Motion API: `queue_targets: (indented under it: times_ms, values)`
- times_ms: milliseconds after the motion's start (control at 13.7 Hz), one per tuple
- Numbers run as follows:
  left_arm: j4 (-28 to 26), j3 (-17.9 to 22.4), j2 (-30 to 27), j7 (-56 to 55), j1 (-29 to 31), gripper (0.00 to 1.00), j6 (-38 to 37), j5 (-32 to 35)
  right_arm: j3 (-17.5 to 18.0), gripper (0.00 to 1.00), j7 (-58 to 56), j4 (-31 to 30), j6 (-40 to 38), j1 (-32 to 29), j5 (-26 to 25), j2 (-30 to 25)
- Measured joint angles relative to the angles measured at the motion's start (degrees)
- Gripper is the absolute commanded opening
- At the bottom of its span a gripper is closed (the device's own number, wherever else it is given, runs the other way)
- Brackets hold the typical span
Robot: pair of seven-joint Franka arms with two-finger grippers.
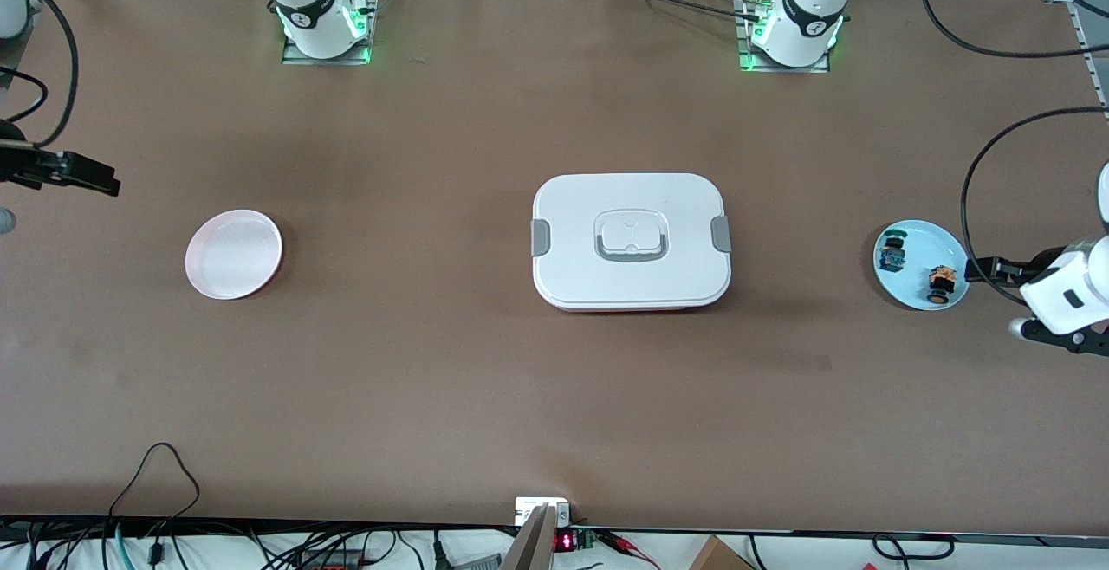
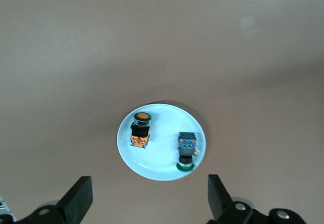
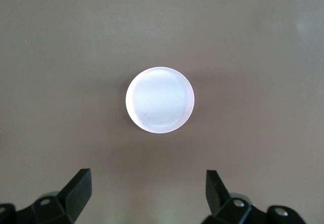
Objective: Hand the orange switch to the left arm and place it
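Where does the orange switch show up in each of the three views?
Front view: orange switch on the light blue plate at the left arm's end of the table.
Left wrist view: switch on that plate.
Right wrist view: not in it.
Shared landmark: the light blue plate.

A pale blue plate (image 1: 917, 236) lies toward the left arm's end of the brown table (image 1: 433, 362), bearing a green-capped switch (image 1: 891, 254). An empty pink-rimmed white plate (image 1: 234, 254) lies toward the right arm's end.
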Motion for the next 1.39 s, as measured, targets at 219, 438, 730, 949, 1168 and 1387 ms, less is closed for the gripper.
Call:
queue_targets:
  times_ms: [219, 438, 730, 949, 1168, 1387]
  values:
    - [0.04, -3.10, -3.63, -0.02, -0.25, 1.00, -2.49, -0.07, 0.13, 1.00, 0.00, -5.91, 5.95, 0.03, 0.06, -3.83]
    - [0.05, -4.07, -6.90, -0.07, -2.61, 1.00, -2.81, -0.52, 0.33, 1.00, -0.03, -10.39, 9.57, 0.09, 0.06, -6.33]
    - [0.05, 5.42, -13.66, -0.92, -12.70, 1.00, -5.40, -8.63, 0.86, 1.00, -0.03, -8.09, 8.56, 0.41, 0.20, -7.53]
    - [0.05, 23.27, -19.21, -0.71, -24.52, 1.00, -5.73, -17.28, 0.93, 1.00, -0.03, -7.19, 7.32, 0.46, 0.27, -7.46]
    - [-1.07, 39.17, -23.29, -0.40, -33.63, 1.00, -7.25, -26.84, 1.07, 1.00, -0.03, -7.18, 6.96, 0.82, 0.32, -6.97]
    - [-6.40, 44.52, -25.60, -0.40, -34.83, 1.00, -6.42, -32.43, 1.07, 1.00, -0.03, -7.11, 6.94, 0.83, 0.79, -6.91]
